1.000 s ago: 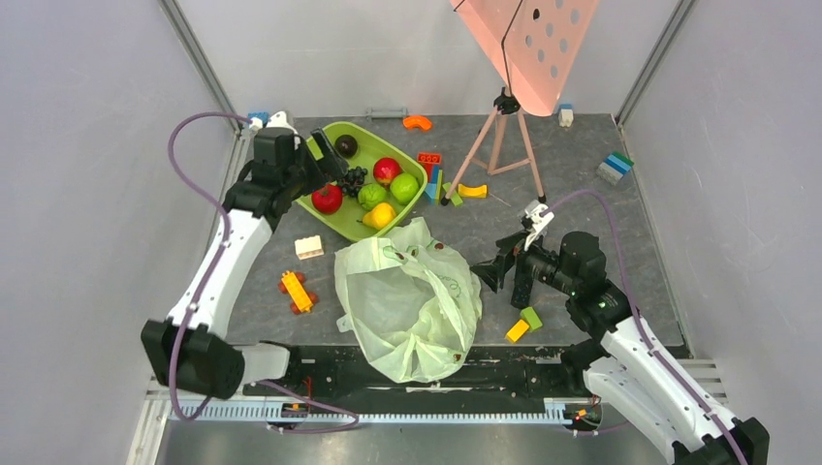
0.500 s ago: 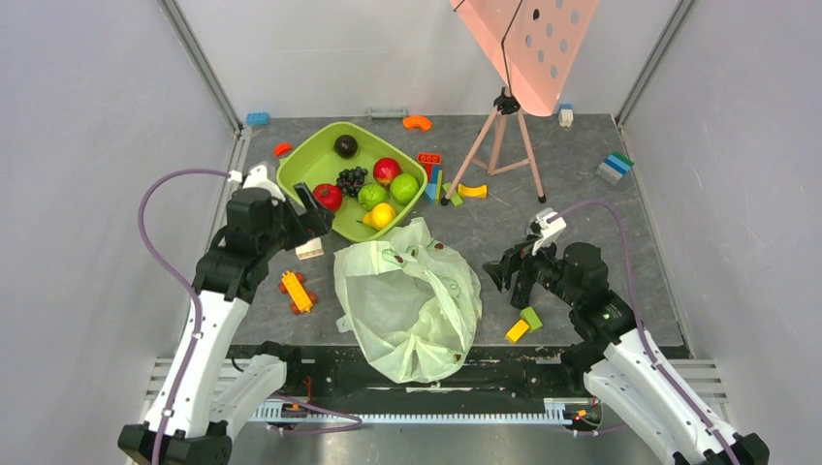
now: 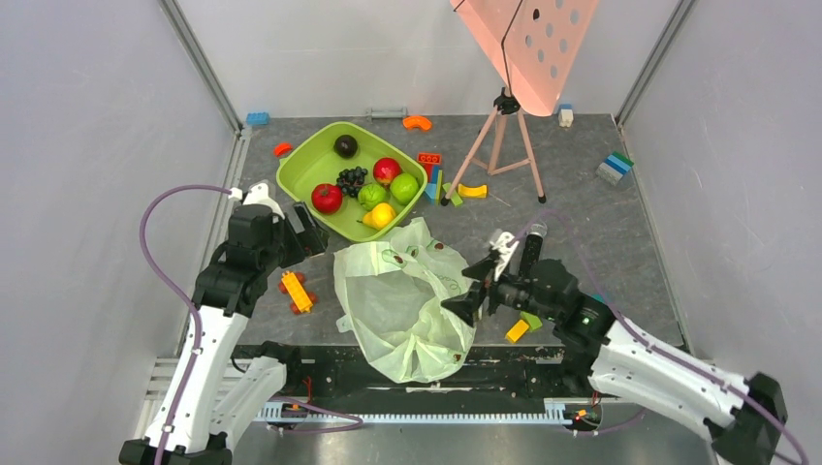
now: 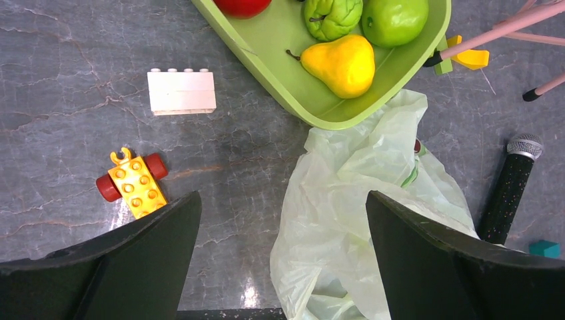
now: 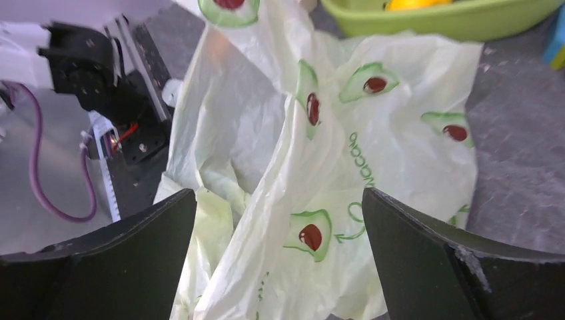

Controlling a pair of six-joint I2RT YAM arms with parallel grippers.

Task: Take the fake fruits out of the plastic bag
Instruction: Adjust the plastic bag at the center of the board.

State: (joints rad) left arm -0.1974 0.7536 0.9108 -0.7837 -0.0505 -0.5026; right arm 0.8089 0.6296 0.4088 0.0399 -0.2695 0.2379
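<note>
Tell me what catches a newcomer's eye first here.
The crumpled pale-green plastic bag lies mid-table at the near edge, with the open right gripper at its right side. Behind it, a lime-green tub holds bright toy fruits. A pink perforated panel on a tripod stands at the far edge.

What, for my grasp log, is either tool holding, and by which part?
Nothing. The left tool is open over the table; the right tool is open facing the bag, not closed on it.

Tub (image 3: 312, 172) touching plastic bag (image 3: 407, 300) far edge; yellow brick (image 3: 297, 291) near left side
</note>
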